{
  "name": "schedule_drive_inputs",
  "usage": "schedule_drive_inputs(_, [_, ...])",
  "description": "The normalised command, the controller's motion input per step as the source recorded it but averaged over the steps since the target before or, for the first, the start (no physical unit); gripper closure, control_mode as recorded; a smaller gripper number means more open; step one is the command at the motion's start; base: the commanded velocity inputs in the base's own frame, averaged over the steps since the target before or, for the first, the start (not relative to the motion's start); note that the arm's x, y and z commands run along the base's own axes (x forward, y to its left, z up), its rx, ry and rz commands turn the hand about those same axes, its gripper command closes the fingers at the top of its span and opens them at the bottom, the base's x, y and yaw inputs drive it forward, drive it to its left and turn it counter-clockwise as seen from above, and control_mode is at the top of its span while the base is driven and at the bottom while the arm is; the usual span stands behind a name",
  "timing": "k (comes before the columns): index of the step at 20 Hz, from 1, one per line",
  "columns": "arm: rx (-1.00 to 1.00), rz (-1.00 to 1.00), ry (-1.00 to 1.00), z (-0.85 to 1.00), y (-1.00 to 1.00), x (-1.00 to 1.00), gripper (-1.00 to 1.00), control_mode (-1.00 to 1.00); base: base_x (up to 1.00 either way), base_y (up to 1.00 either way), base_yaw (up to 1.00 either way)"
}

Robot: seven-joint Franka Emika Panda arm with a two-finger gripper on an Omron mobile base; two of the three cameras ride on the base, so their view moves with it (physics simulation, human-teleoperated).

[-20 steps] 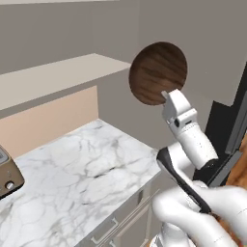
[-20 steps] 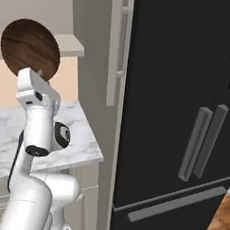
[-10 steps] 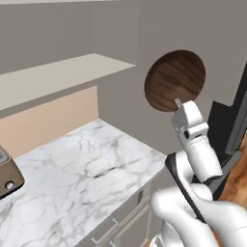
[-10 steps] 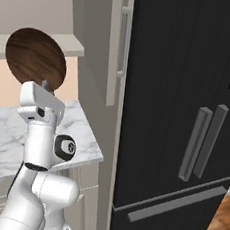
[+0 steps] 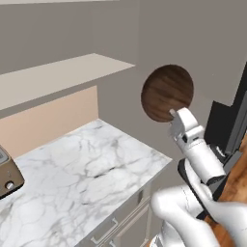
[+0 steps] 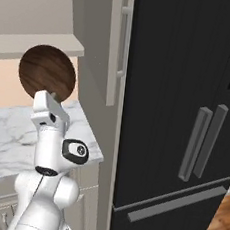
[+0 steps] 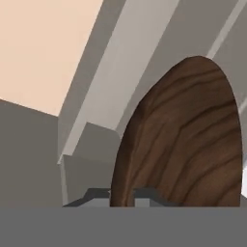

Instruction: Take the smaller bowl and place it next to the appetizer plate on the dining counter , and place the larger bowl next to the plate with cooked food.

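Observation:
The smaller bowl (image 5: 167, 93) is a dark brown wooden dish held up in the air on edge, its round face turned toward the base cameras. My gripper (image 5: 172, 115) is shut on its lower rim, beyond the right end of a marble worktop. From the right base view the smaller bowl (image 6: 47, 72) stands above my gripper (image 6: 43, 95), in front of a shelf. In the hand view the smaller bowl (image 7: 188, 140) rises edge-on from between the tips of my gripper (image 7: 120, 195). The larger bowl, both plates and the dining counter are out of view.
A short marble worktop (image 5: 91, 169) with a toaster (image 5: 7, 176) at its left edge lies below and left of the arm. A beige shelf (image 5: 58, 72) runs above it. A tall grey cabinet panel (image 6: 101, 45) and a black fridge (image 6: 189, 94) stand to the right.
The arm has carried the brown bowl to the right and slightly lower, away from the shelf toward the cabinet panel. The grip has not changed and the base has stayed put.

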Motion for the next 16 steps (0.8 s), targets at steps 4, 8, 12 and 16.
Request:
schedule_drive_inputs(4, [0.07,0.0,0.72,0.0,0.26,-1.0,1.0,-1.0,0.0,0.0,0.0])
schedule_drive_inputs(8, [0.58,0.13,0.53,0.04,0.0,-1.0,1.0,-1.0,0.0,0.0,0.0])
schedule_drive_inputs(12, [0.53,0.37,0.13,0.2,0.25,-0.81,1.0,-1.0,0.0,0.0,0.0])
schedule_drive_inputs(16, [0.23,0.32,-0.19,1.0,0.21,-0.48,1.0,-1.0,0.0,0.0,0.0])
